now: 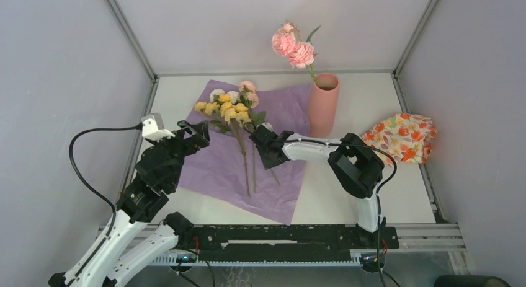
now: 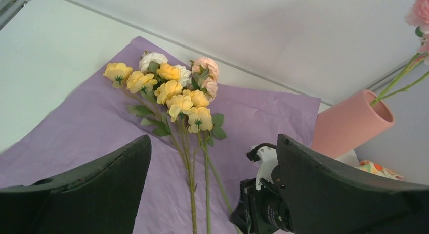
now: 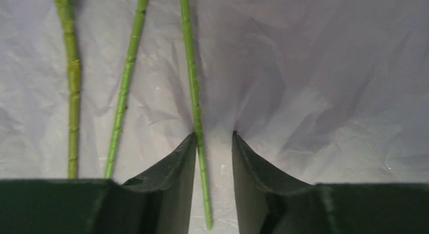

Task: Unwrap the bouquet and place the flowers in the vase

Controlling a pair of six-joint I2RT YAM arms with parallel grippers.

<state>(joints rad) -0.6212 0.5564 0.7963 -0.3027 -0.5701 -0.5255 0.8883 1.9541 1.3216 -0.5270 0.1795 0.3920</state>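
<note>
Right wrist: knobbly green stem (image 3: 195,92) between matte end effector (image 3: 214,135) fingers (image 3: 174,188), crinkled paper (image 3: 313,67).

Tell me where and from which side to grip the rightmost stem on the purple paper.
Probably its bare lower stem, from straight above: it lies flat on the purple paper, apart from the neighbouring stems. The right tool straddles it there.
</note>
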